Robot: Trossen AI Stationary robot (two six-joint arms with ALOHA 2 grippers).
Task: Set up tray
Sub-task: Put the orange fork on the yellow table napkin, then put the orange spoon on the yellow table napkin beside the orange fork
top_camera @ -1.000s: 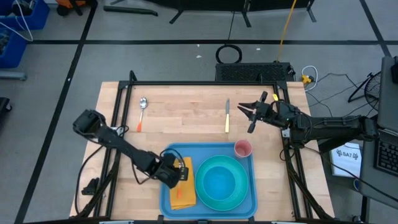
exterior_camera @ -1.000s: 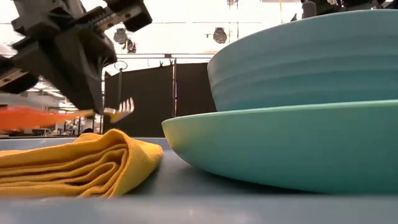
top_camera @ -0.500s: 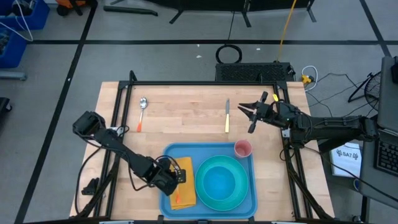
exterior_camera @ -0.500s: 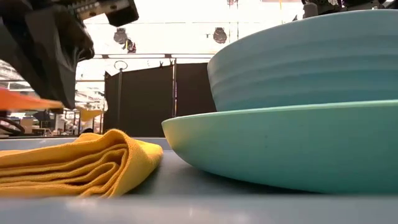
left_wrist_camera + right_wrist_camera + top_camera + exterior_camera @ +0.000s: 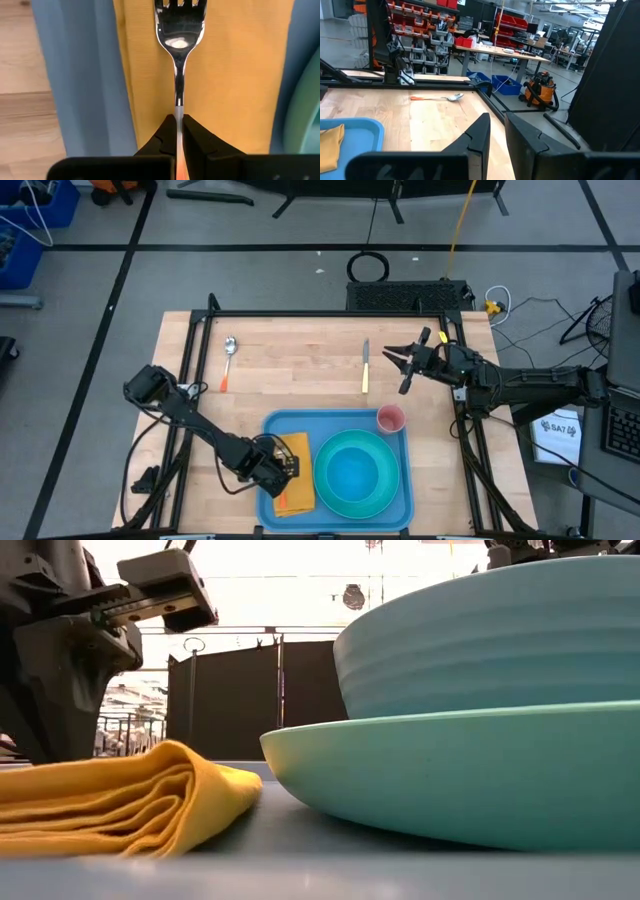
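Left pincer (image 5: 179, 131) dropped lower, clamped on fork (image 5: 178, 45) right over napkin (image 5: 235, 75) in tray (image 5: 275, 430). Right pincer (image 5: 397, 360) apart, idle above wood worktop (image 5: 300, 360); warehouse shelving behind.

Both robot arms are dark, almost black, and made of long thin parts joined by chunky round joints. The left gripper (image 5: 179, 134) has two black fingers (image 5: 161, 137) that get thinner toward flat tips, and a blocky black bar sits on its side in the low view. The right gripper (image 5: 401, 363) has long, thin black fingers (image 5: 479, 132) with pointed ends, and thin cables run along its arm.
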